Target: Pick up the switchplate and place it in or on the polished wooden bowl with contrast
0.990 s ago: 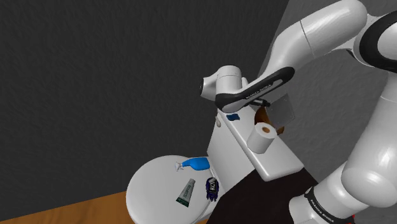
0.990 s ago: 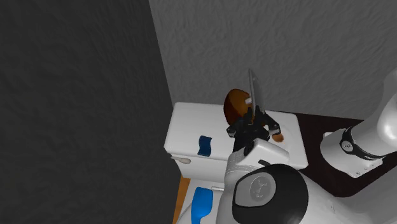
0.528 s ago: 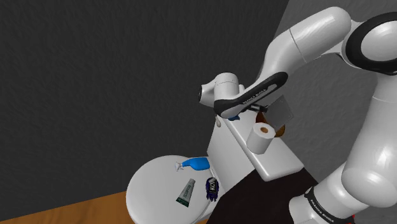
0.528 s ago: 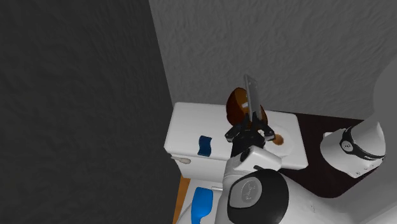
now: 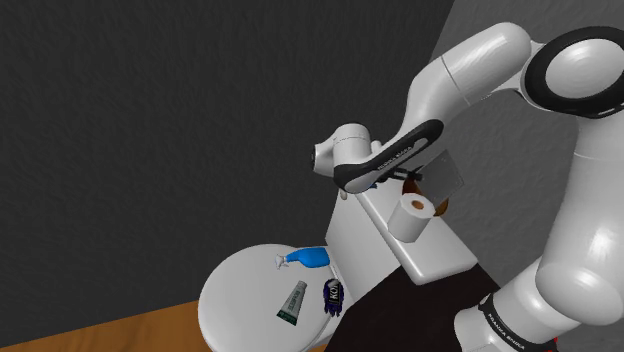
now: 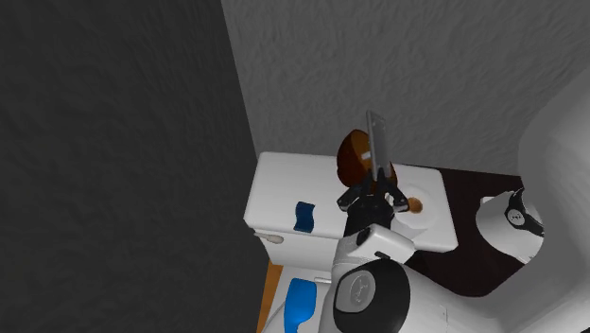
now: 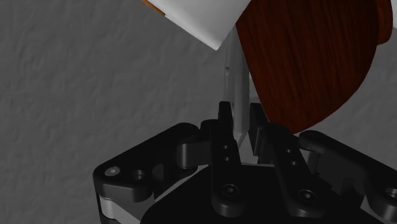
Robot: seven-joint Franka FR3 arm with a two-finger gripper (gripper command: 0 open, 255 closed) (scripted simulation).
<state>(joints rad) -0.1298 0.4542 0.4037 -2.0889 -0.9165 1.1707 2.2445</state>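
My black gripper (image 7: 240, 127) is shut on the switchplate (image 7: 235, 89), a thin grey plate seen edge-on and standing upright between the fingers. Right beside the plate is the dark reddish-brown wooden bowl (image 7: 312, 57). In the second exterior view the switchplate (image 6: 376, 142) stands tall above the gripper (image 6: 378, 191), just next to the bowl (image 6: 351, 157), which rests on the white toilet tank (image 6: 284, 189). From the shoulder view the grey plate (image 5: 446, 175) sticks out past the gripper (image 5: 416, 177), above the tank (image 5: 420, 255).
A toilet paper roll (image 5: 413, 215) stands on the tank close to the hand. A small blue object (image 6: 303, 216) lies on the tank too. On the toilet lid (image 5: 240, 300) lie a blue bottle (image 5: 310, 258), a green tube (image 5: 292, 300) and a dark blue item (image 5: 333, 295). Grey walls stand behind.
The arm's elbow has dropped slightly, and in the shoulder view the hand has slid a little left and down. The switchplate stays clasped beside the bowl.
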